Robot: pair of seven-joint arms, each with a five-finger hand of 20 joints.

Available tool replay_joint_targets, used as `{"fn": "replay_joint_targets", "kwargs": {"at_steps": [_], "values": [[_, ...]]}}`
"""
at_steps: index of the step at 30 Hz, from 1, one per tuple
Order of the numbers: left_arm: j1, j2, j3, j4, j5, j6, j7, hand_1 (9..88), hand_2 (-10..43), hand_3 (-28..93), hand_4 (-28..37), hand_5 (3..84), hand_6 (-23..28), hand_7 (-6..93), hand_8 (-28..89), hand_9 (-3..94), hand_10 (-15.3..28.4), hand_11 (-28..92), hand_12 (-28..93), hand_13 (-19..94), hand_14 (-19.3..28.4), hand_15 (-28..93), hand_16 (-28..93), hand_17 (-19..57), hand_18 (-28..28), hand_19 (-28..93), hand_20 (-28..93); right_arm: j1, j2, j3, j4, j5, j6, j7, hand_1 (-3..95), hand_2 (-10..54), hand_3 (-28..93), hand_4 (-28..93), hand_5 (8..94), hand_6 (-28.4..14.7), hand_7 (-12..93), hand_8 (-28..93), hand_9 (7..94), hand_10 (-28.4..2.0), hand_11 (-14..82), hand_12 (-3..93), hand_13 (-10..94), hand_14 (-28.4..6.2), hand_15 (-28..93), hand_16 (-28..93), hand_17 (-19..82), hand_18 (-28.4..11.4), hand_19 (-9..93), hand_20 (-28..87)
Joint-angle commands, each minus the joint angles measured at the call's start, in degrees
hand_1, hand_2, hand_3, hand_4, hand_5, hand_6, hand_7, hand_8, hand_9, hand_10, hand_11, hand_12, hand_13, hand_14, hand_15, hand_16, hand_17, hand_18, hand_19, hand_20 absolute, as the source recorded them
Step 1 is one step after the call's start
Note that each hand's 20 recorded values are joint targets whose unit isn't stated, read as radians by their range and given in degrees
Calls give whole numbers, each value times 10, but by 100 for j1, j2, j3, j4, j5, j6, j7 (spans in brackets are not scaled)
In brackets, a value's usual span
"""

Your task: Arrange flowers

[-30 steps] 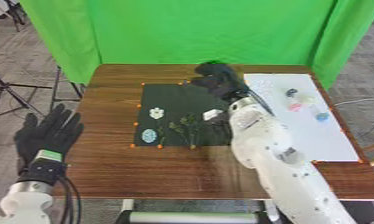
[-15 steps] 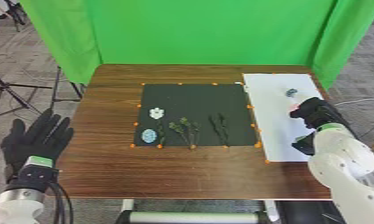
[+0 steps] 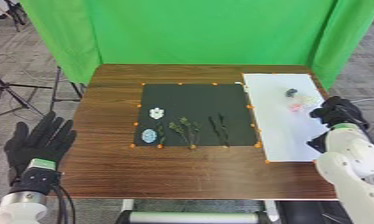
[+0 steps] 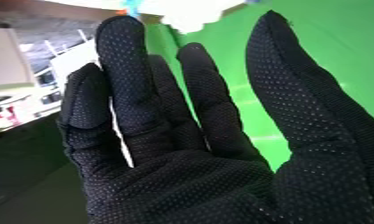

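Right robot hand (image 3: 338, 111): fingers extended, empty | we shift it toward frame right, uncovering pale flower (image 3: 310, 101) | we judge our next pickup pending

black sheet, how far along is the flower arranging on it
Laid out already: a white flower, a pale blue bloom, green sprigs and slender dark sprigs on the black sheet. The open right hand, at the white sheet's right side, looks empty. Probably left to place: the pink flower and dark bluish flower on the white sheet.
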Motion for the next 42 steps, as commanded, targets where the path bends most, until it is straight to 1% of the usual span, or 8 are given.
{"fn": "replay_joint_targets", "kwargs": {"at_steps": [1, 7, 14, 20, 27, 37, 39, 42], "values": [[151, -77, -42, -75, -14, 27, -55, 287, 83, 718, -283, 380, 71, 194, -102, 313, 144, 217, 111, 228, 140, 361, -92, -23, 94, 274, 72, 240, 140, 63, 506, 380, -514, -16, 332, 4, 792, -237, 418, -69, 137, -114, 374, -159, 103, 93, 555, -165, 624, 204, 307, -238, 804, 347], [144, -63, -49, -75, 7, -39, -51, 287, 82, 718, -283, 374, 71, 191, -101, 295, 141, 210, 112, 208, 134, 351, -93, -27, 95, 270, 70, 274, 81, 4, 694, 558, -641, 13, 335, 7, 789, -242, 376, -52, 140, -122, 338, -136, 120, 74, 539, -168, 626, 201, 300, -243, 805, 336], [124, -78, -34, -47, -12, -57, -68, 287, 81, 716, -283, 376, 72, 191, -101, 312, 145, 219, 116, 217, 137, 355, -91, -27, 95, 268, 70, 196, 47, -105, 713, 526, -621, 38, 406, -12, 792, -263, 509, -35, 176, -136, 485, -113, 135, 88, 577, -142, 599, 197, 301, -234, 805, 344], [114, -70, -29, -45, -5, -52, -100, 287, 81, 715, -283, 376, 72, 192, -100, 312, 143, 219, 116, 218, 137, 356, -92, -27, 95, 269, 71, 179, 66, -217, 751, 358, -592, 92, 476, -61, 786, -280, 542, -37, 194, -141, 564, -144, 154, 131, 597, -117, 588, 280, 308, -228, 817, 357], [106, -39, -57, -25, 8, -69, -110, 287, 82, 714, -283, 377, 72, 191, -101, 312, 145, 219, 115, 218, 137, 356, -92, -27, 95, 269, 70, -89, 70, -292, 679, 49, 285, -30, 580, -77, 695, -283, 688, -12, 326, -15, 799, -89, 117, 376, 651, -85, 569, 398, 334, -218, 824, 385], [125, -53, -78, -2, 85, -60, -83, 286, 81, 716, -283, 377, 72, 191, -101, 312, 145, 220, 115, 219, 137, 355, -91, -27, 96, 269, 71, 188, -164, -644, 28, -554, 1192, 241, 571, -62, 689, -283, 748, -3, 314, 11, 844, -88, 123, 362, 699, -94, 578, 353, 361, -222, 843, 396], [96, -62, -26, 1, -27, -60, -50, 286, 81, 716, -283, 377, 72, 191, -101, 312, 144, 220, 115, 220, 137, 355, -91, -27, 96, 269, 71, 423, -265, -819, -109, -538, 1289, 60, 570, -63, 692, -283, 751, -6, 309, 15, 845, -88, 119, 359, 699, -93, 578, 353, 363, -222, 844, 395], [58, -48, 33, 5, 28, -62, -130, 286, 81, 716, -283, 377, 72, 191, -100, 312, 144, 219, 114, 221, 138, 354, -91, -27, 96, 269, 71, 729, -431, -1117, -332, -501, 1177, -455, 570, -64, 696, -283, 751, -7, 305, 19, 843, -89, 115, 357, 698, -91, 577, 357, 363, -221, 846, 396]]}}
